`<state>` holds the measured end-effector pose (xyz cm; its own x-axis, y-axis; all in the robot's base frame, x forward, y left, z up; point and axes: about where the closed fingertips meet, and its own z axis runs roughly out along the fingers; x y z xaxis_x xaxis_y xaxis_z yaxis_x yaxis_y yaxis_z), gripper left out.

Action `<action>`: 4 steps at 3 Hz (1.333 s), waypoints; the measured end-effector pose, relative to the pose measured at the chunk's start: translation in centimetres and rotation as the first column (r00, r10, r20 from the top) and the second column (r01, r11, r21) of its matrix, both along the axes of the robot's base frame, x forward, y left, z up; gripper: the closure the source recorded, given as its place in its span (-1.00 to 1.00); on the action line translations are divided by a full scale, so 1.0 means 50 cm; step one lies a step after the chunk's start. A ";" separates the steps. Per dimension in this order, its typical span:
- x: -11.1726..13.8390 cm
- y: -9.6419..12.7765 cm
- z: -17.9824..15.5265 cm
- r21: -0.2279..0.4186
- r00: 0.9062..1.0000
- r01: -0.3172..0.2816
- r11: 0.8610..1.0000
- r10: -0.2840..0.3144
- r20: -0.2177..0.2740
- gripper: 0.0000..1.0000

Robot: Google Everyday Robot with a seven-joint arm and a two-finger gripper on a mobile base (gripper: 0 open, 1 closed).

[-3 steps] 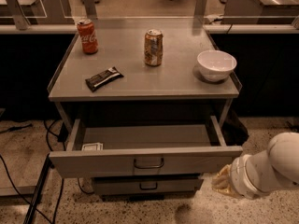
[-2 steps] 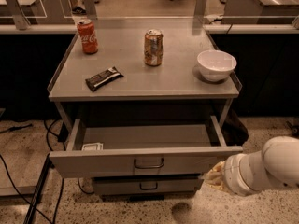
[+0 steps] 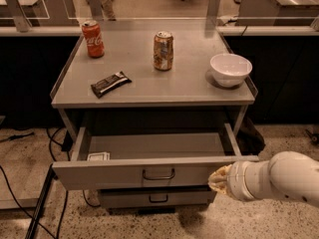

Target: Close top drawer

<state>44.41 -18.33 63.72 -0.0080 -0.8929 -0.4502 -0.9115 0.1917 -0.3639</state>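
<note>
gripper (image 3: 218, 179) at right end of top drawer (image 3: 124, 172), grip unclear; drawer stands open toward camera, front running left-right.

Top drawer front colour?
The top drawer front is grey, handle dark; camera view. The claw is at its right end.

The gripper (image 3: 218, 179) has edged leftward. It now sits at the right end of the top drawer (image 3: 109, 174) front.

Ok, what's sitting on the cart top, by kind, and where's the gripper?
Cans: 2, red cola can, tan can
Bowls: 1, white bowl
Snack bars: 1, dark wrapped bar
Total: 4
Gripper: at the right front end of the open top drawer.
</note>
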 end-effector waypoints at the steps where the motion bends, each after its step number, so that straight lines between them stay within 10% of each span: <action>1: 0.041 0.014 -0.009 0.008 0.998 -0.015 1.000 0.014 0.068 1.00; 4: 0.156 0.042 0.002 0.039 0.982 -0.026 0.999 0.019 0.190 1.00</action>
<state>52.20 -16.21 63.81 0.1007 -0.8724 -0.4784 -0.8312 0.1905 -0.5224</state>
